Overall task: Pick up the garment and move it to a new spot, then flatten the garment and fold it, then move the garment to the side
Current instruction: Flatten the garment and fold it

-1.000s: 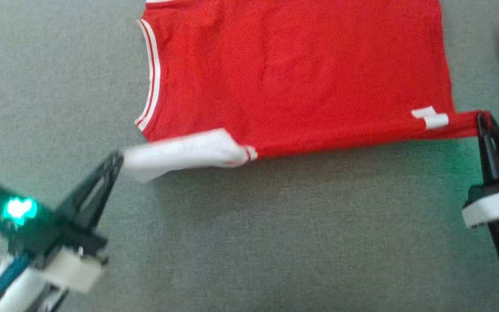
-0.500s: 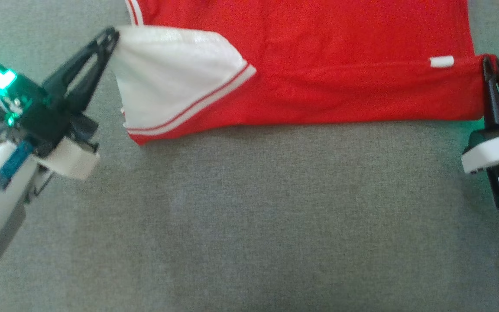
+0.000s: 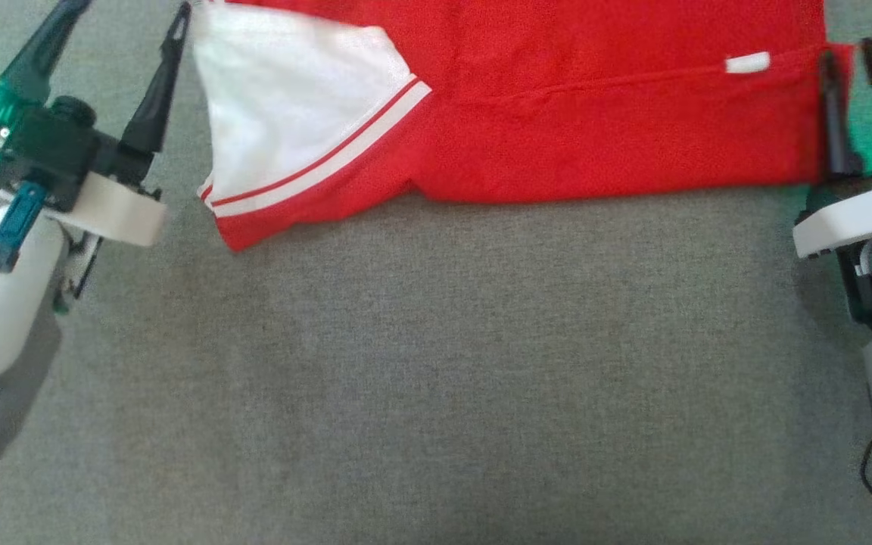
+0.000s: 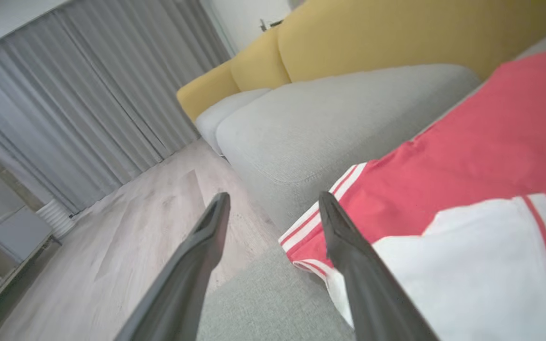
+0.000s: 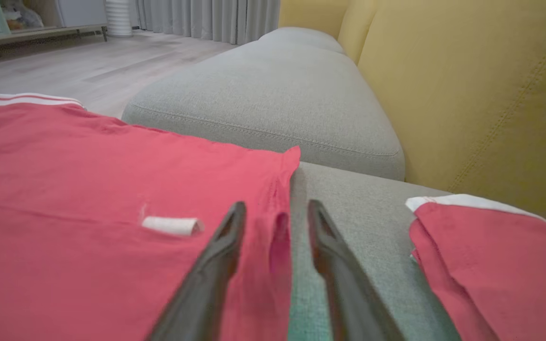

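Observation:
The red garment (image 3: 595,113) lies on the grey seat cushion (image 3: 436,363) with its near edge folded over. Its white sleeve (image 3: 292,113) with red and white stripes lies folded on top at the left. My left gripper (image 3: 130,9) is open just left of the sleeve, one finger beside its edge. In the left wrist view my gripper (image 4: 273,198) holds nothing, and the sleeve (image 4: 467,265) lies to its right. My right gripper (image 3: 848,51) is open, its fingers straddling the garment's right corner (image 5: 280,227). A small white label (image 5: 171,226) sits near that corner.
A second red garment (image 5: 491,260) with white trim lies folded to the right of my right gripper (image 5: 277,206). The yellow sofa back (image 5: 467,94) rises behind the cushions. Beyond the cushion's left edge are a wooden floor (image 4: 126,237) and grey curtains (image 4: 88,109).
Both grippers have opened and let go of the garment, which now rests folded on the cushion. The head view has shifted a little.

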